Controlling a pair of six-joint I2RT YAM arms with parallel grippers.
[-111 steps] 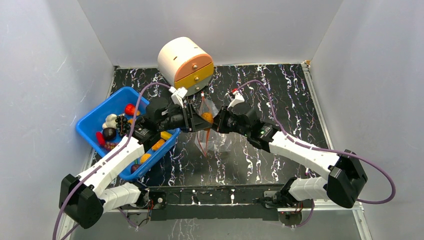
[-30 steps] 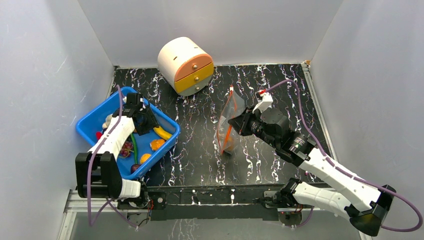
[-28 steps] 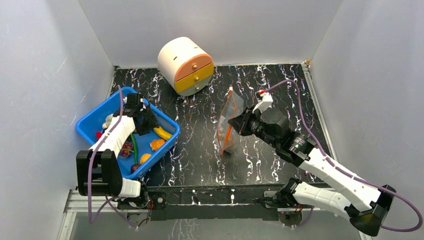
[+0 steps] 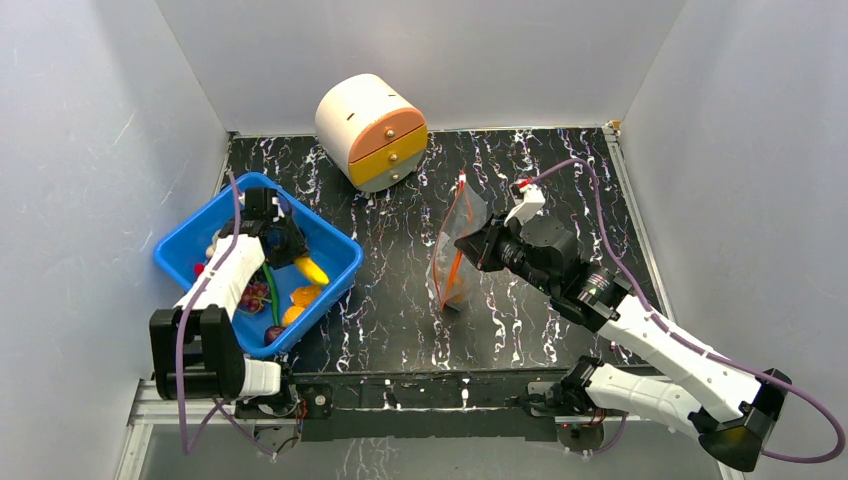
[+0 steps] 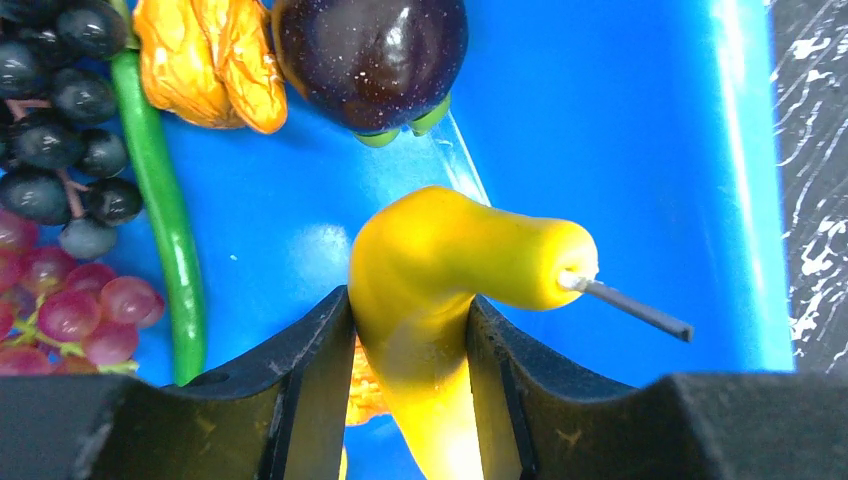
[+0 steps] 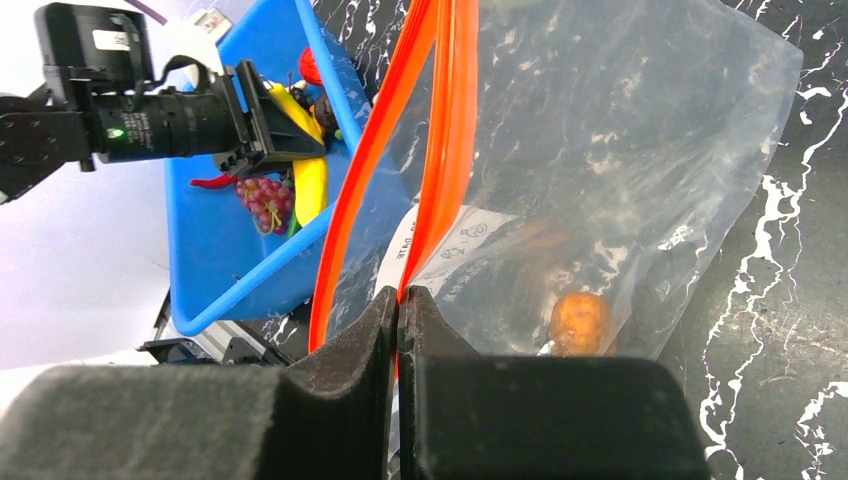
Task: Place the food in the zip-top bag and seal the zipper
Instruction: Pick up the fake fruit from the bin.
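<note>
Two grips: left jaws clamped on banana over bin; right jaws pinched together on bag zipper; risk: smooth curved banana may slip mid-lift; bag mouth may sag.

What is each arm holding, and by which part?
Left jaws grip the banana on its body, just below the bend. Right jaws pinch the bag by its zipper strip at the mouth.

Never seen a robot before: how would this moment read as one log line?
left pincer: shut on banana in blue bin | right pincer: shut on red strip of bag | inside: one orange fruit
</note>
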